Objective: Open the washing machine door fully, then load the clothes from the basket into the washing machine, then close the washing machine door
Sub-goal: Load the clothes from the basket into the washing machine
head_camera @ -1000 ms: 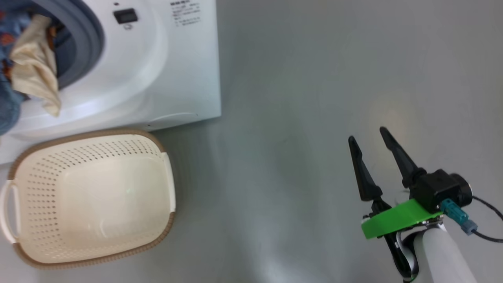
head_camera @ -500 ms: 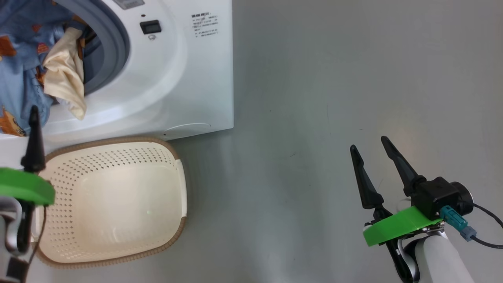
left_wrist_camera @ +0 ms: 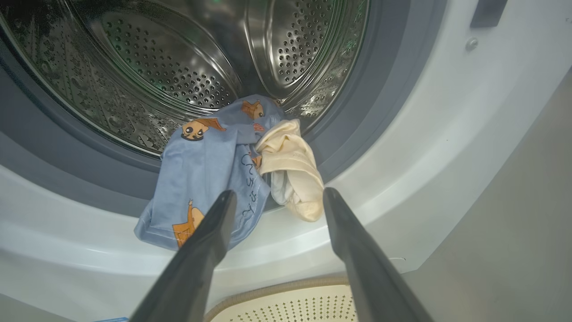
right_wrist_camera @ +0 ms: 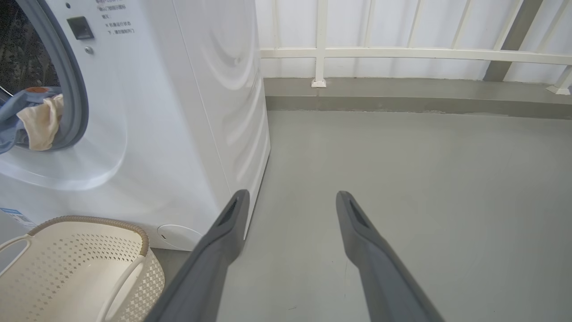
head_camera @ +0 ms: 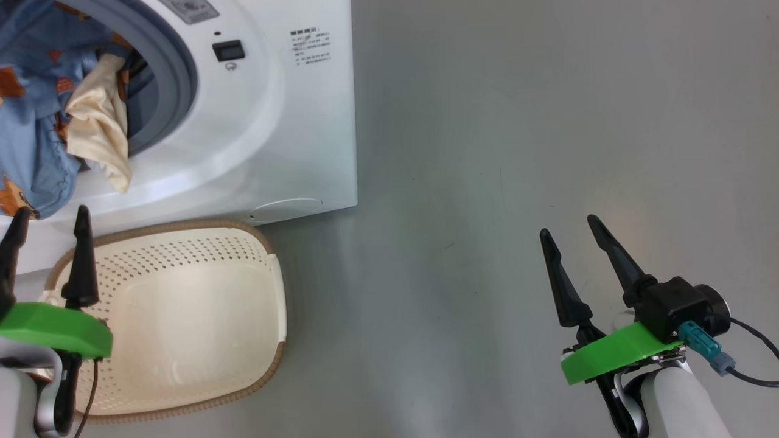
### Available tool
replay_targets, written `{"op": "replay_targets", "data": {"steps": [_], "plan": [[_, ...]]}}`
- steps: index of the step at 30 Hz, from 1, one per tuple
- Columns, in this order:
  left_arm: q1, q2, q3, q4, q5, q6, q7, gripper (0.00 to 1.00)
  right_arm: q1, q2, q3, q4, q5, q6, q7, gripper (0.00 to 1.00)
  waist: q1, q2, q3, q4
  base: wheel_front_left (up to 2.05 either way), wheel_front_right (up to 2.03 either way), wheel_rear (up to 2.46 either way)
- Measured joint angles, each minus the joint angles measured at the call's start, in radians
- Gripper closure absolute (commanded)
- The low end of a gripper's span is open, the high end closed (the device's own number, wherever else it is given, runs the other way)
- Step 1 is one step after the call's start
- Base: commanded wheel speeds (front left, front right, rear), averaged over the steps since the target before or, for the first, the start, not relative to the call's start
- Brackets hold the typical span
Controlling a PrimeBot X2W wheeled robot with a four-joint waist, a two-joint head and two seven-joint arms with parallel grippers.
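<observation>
The white washing machine [head_camera: 292,121] stands at the upper left, and its door is out of view. Light-blue printed clothes [head_camera: 30,140] and a beige cloth [head_camera: 100,137] hang over the lower lip of the opening. In the left wrist view these clothes [left_wrist_camera: 201,170] spill from the steel drum [left_wrist_camera: 178,67]. The cream basket [head_camera: 271,286] sits on the floor in front of the machine, with nothing in it. My left gripper [head_camera: 50,213] is open above the basket's far-left rim, its fingers pointing at the hanging cloth [left_wrist_camera: 278,192]. My right gripper [head_camera: 567,225] is open over bare floor, far to the right.
Grey floor [head_camera: 487,152] stretches to the right of the machine. A white railing [right_wrist_camera: 402,53] on a low kerb closes off the back. The right wrist view shows the machine's side [right_wrist_camera: 214,112] and the basket [right_wrist_camera: 89,250] at the lower left.
The head camera has shifted, so the whole picture moved. My left gripper has come up into the lower left, above the basket rim. The right gripper has hardly moved.
</observation>
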Motion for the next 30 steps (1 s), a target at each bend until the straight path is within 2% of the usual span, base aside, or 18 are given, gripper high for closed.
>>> {"op": "replay_targets", "data": {"steps": [13,30], "plan": [[0.032,-0.011,-0.005,-0.05,-0.009,0.021,0.01,0.0,0.02,0.0,0.002,0.005,0.0,0.0,0.0,0.0,0.0001,0.0,-0.012,0.0,0.0,0.0,0.0],[0.011,0.014,-0.002,-0.068,-0.026,0.037,0.046,0.0,0.019,0.0,0.007,0.004,0.002,0.0,0.0,0.0,0.0,0.0,0.021,-0.013,0.0,0.0,0.0]]}}
